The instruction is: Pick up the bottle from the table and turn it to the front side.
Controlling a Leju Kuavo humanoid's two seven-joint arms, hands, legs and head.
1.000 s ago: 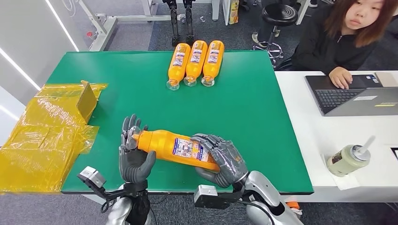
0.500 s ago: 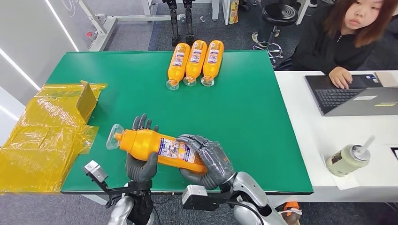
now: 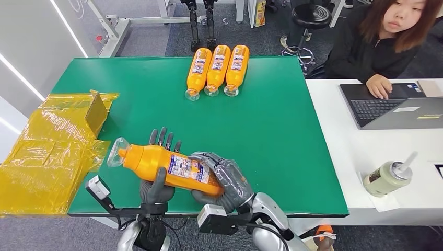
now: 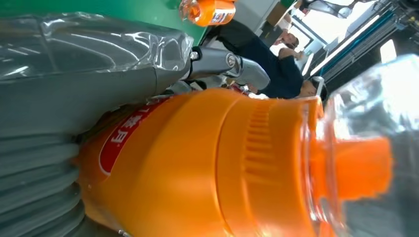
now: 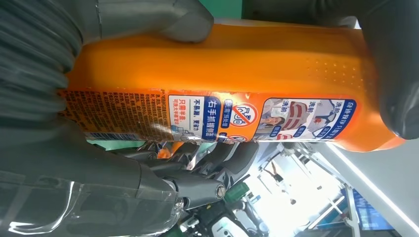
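Your right hand [image 3: 222, 180] grips the base end of the orange bottle [image 3: 167, 166], fingers wrapped over its label; your left hand [image 3: 156, 184] cradles the shoulder end from beneath, thumb curled over the front — so both hold it. The bottle lies tilted above the near edge of the green table [image 3: 271, 130], clear cap [image 3: 116, 152] pointing left. Three more bottles [image 3: 217, 69] lie side by side at the far edge.

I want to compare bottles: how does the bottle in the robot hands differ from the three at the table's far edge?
The held bottle is lifted, gripped by both robot hands, cap pointing left. The three bottles lie side by side on the table, untouched, caps nearer the robot. All are orange with labels.
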